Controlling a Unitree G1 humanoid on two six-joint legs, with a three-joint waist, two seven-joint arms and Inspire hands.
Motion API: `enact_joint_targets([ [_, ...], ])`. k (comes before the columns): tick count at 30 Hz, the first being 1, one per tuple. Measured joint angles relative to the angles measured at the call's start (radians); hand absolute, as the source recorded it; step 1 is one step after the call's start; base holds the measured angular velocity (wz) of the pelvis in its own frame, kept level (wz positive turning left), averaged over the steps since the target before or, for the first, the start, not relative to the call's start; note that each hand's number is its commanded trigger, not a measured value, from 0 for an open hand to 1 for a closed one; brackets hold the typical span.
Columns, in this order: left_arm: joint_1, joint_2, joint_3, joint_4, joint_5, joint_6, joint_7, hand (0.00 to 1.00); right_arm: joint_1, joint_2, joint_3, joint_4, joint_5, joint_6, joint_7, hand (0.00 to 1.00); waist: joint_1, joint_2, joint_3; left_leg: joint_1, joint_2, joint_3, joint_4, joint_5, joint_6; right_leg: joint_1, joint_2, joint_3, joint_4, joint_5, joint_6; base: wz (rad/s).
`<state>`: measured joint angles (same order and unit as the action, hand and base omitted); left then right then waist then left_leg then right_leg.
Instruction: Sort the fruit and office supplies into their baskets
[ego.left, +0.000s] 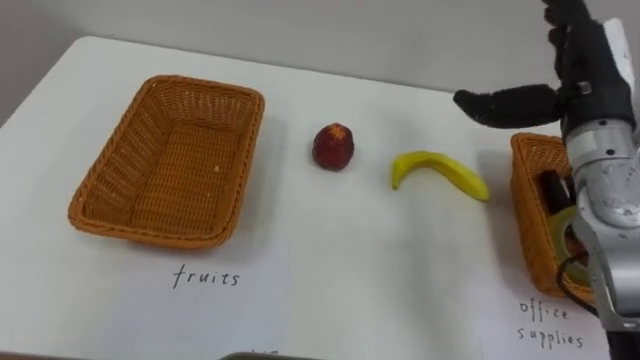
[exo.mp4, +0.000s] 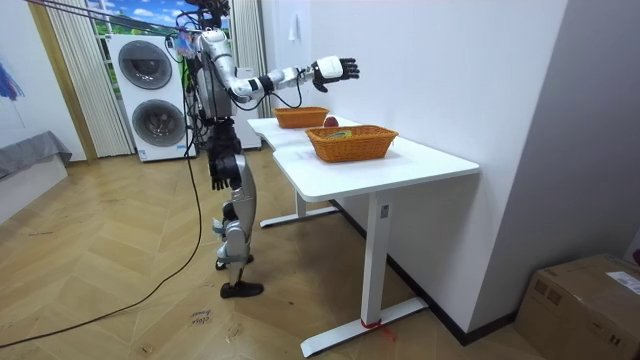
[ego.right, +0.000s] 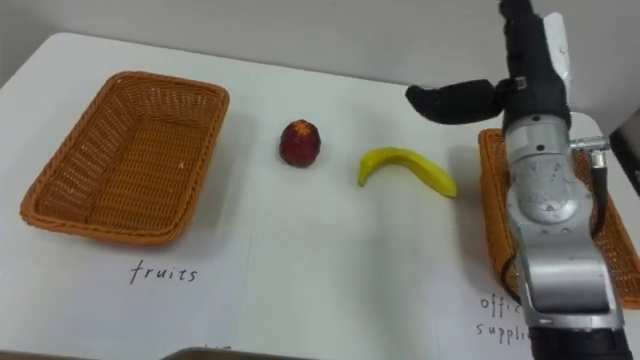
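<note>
Right hand (ego.left: 578, 80), released and empty at one o'clock of the banana (ego.left: 440, 172), could clip the office basket (ego.left: 532, 215) at three o'clock if it descends carelessly.

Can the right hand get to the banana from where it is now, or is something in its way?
Probably yes. The right hand hangs open above the table, close to the banana, and nothing lies between them; the right basket stands off to the side.

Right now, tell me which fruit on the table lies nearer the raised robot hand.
The banana: yellow and curved, it lies nearer the right robot hand, while the red fruit sits farther left.
</note>
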<state>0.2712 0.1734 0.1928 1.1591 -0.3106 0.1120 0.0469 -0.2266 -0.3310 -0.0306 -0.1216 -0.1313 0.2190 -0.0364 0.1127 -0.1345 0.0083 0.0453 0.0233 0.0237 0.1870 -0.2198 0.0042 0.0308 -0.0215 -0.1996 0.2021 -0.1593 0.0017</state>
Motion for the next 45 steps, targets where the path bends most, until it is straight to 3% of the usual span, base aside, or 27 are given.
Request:
enact_joint_targets([
  [4, -0.001, 0.008, -0.005, -0.001, -0.001, 0.0, -0.017, 0.0, -0.011, -0.015, 0.05, 0.019, -0.009, 0.0, 0.049, 0.0, 0.016, -0.01, -0.005, -0.019, 0.0, 0.0, 0.007, 0.001, 0.0, -0.014, -0.002, -0.005, 0.001, 0.0, 0.0, 0.03],
  [7, -0.014, 0.024, -0.015, 0.0, -0.001, 0.007, -0.013, 0.0, -0.047, -0.052, 0.086, 0.114, 0.003, 0.002, 0.086, 0.0, 0.028, -0.024, -0.0084, -0.027, -0.001, -0.006, 0.01, 0.001, 0.0, -0.016, -0.005, -0.016, 0.0, 0.0, 0.0, 0.1],
  [11, -0.026, 0.039, -0.031, 0.0, 0.0, 0.013, -0.01, 0.0, -0.058, -0.071, 0.092, 0.151, -0.006, 0.005, 0.132, 0.0, 0.036, -0.037, -0.0063, -0.039, -0.002, -0.019, 0.014, 0.002, 0.0, -0.019, -0.006, -0.025, -0.001, 0.0, 0.0, 0.09],
  [18, -0.034, 0.041, -0.043, 0.01, -0.001, 0.014, -0.011, 0.0, -0.059, -0.114, 0.13, 0.163, -0.09, 0.005, 0.208, 0.0, 0.035, -0.034, -0.0028, -0.05, -0.004, -0.021, 0.023, 0.002, 0.001, -0.029, -0.007, -0.025, -0.005, 0.0, -0.001, 0.01],
  [28, -0.039, 0.051, -0.041, 0.009, 0.01, 0.032, -0.019, 0.0, -0.057, -0.138, 0.135, 0.194, -0.271, 0.023, 0.316, 0.0, 0.035, -0.048, -0.0044, -0.056, -0.003, -0.014, 0.017, 0.003, 0.0, -0.037, -0.005, -0.023, -0.016, 0.001, -0.002, -0.02],
  [36, -0.043, 0.065, -0.041, 0.012, 0.01, 0.034, -0.028, 0.0, -0.058, -0.146, 0.135, 0.266, -0.312, 0.023, 0.322, 0.0, 0.039, -0.056, -0.0053, -0.056, -0.003, -0.013, 0.019, 0.003, 0.001, -0.04, -0.005, -0.022, -0.017, 0.001, -0.002, 0.0],
  [41, -0.043, 0.076, -0.041, 0.008, 0.01, 0.037, -0.037, 0.0, -0.058, -0.151, 0.135, 0.279, -0.312, 0.042, 0.323, 0.0, 0.039, -0.057, -0.005, -0.055, -0.004, -0.013, 0.019, 0.003, 0.0, -0.038, -0.005, -0.022, -0.016, 0.002, -0.003, 0.0],
  [45, -0.043, 0.078, -0.041, 0.005, 0.026, 0.037, -0.038, 0.0, -0.058, -0.151, 0.135, 0.305, -0.316, 0.043, 0.323, 0.0, 0.042, -0.055, -0.0012, -0.055, -0.004, -0.016, 0.018, 0.003, 0.0, -0.035, -0.005, -0.023, -0.016, 0.002, -0.003, 0.0],
])
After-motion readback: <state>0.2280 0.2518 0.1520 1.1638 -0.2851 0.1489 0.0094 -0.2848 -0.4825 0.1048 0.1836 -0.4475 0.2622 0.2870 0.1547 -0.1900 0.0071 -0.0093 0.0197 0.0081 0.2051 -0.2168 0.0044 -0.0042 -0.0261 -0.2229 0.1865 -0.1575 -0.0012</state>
